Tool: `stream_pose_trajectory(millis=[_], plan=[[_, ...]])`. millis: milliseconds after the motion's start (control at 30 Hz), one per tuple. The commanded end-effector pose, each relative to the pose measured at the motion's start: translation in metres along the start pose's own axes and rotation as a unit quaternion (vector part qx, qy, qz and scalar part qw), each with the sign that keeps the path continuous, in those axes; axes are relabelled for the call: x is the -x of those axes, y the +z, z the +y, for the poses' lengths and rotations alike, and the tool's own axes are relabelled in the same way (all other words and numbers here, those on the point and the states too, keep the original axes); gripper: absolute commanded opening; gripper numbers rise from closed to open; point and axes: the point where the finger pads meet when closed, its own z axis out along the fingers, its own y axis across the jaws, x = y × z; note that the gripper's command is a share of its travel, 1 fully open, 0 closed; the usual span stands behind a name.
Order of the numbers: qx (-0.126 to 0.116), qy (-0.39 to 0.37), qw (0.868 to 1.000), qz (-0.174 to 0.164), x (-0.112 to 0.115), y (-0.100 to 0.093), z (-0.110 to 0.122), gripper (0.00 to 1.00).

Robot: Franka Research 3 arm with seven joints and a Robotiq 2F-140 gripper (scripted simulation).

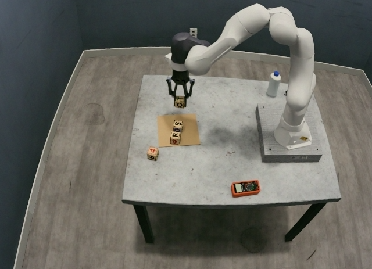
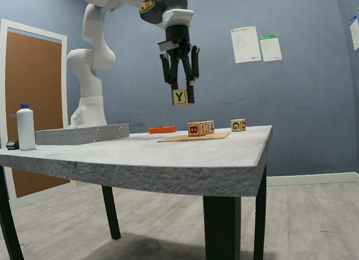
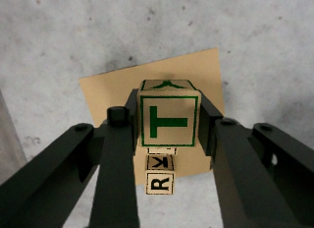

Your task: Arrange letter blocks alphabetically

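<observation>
My gripper (image 1: 179,104) (image 2: 182,98) (image 3: 165,103) is shut on the T block (image 1: 179,102) (image 2: 179,96) (image 3: 172,121), held upright in the air beyond the mat's S end in the top view. T faces up, its top pointing the same way as the R's. The S block (image 1: 178,124) (image 2: 193,130) and R block (image 1: 175,134) (image 2: 211,126) (image 3: 159,183) stand on the mat (image 1: 192,135) (image 2: 174,138) (image 3: 201,71), letters up, a narrow gap between them. The held block partly hides S in the wrist view. The fourth block (image 1: 152,153) (image 2: 237,125), 4 on top, stands off the mat.
An orange multimeter (image 1: 245,188) (image 2: 162,130) lies near one table edge. A white bottle (image 1: 273,85) (image 2: 26,130) with a blue cap stands beside the robot's grey base plate (image 1: 291,158) (image 2: 58,136). A small dark object (image 2: 12,145) lies beside the bottle.
</observation>
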Motion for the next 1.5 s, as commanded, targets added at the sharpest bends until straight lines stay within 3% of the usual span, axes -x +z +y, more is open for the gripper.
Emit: stream_pose_trajectory(millis=[0, 467, 867, 1467], plan=[[0.002, 0.012, 1.0, 0.0, 0.0, 0.002, 0.001, 0.33], [0.002, 0.012, 1.0, 0.0, 0.0, 0.041, 0.0, 0.33], [0.002, 0.012, 1.0, 0.0, 0.0, 0.09, 0.0, 0.33], [0.002, 0.012, 1.0, 0.0, 0.0, 0.097, 0.0, 0.33]])
